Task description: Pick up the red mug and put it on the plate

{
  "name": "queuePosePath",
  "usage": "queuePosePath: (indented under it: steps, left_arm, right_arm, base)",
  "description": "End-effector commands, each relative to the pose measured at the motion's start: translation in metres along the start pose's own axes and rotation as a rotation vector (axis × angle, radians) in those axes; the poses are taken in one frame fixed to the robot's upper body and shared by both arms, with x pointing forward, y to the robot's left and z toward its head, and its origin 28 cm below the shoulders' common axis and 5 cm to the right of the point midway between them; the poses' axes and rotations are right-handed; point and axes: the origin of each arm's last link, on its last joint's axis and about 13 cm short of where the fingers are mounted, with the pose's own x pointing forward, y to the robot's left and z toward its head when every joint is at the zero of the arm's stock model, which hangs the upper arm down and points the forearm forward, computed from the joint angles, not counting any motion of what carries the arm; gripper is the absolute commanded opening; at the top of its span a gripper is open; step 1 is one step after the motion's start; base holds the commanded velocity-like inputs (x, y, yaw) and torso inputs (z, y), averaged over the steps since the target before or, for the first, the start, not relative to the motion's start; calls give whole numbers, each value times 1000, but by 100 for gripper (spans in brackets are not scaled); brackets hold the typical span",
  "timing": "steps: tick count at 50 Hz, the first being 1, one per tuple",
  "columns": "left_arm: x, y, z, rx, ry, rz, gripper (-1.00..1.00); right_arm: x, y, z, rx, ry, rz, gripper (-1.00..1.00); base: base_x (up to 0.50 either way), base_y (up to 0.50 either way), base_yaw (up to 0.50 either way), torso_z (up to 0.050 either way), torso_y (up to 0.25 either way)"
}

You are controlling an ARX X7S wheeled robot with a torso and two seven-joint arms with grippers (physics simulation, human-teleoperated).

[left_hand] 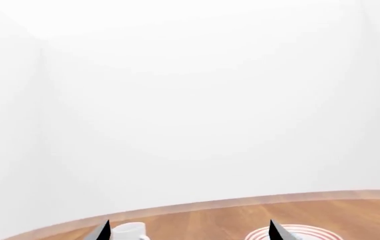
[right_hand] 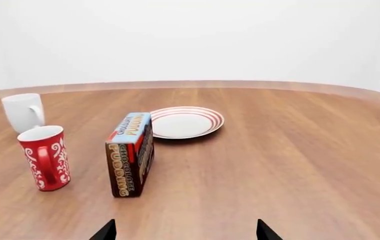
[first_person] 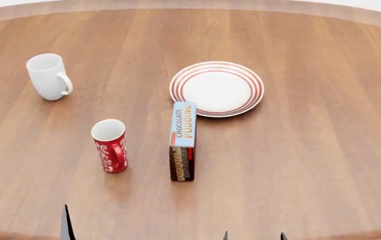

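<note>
The red mug (first_person: 110, 146) (right_hand: 45, 157) stands upright on the wooden table, white inside, its handle turned toward me. The plate (first_person: 217, 88) (right_hand: 186, 122) with red rings lies farther back and to the right, and its edge shows in the left wrist view (left_hand: 309, 233). My left gripper (first_person: 24, 221) (left_hand: 190, 231) is open at the near left edge, well short of the mug. My right gripper (first_person: 254, 236) (right_hand: 186, 231) is open at the near edge, empty, only its tips showing.
A chocolate pudding box (first_person: 182, 140) (right_hand: 130, 152) stands on edge between the red mug and the plate. A plain white mug (first_person: 48, 76) (right_hand: 24, 111) (left_hand: 128, 231) stands at the far left. The table (first_person: 324, 150) curves away at the back, with white walls beyond.
</note>
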Motion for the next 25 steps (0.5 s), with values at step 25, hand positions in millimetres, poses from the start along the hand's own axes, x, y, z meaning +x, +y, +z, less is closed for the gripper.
queuePosePath:
  steps: [25]
  left_arm:
    - [0,0,0,1,4,-7,100]
  right_arm:
    - [-1,1,0,-1,0,12,100]
  base:
    - [0,146,0,0,0]
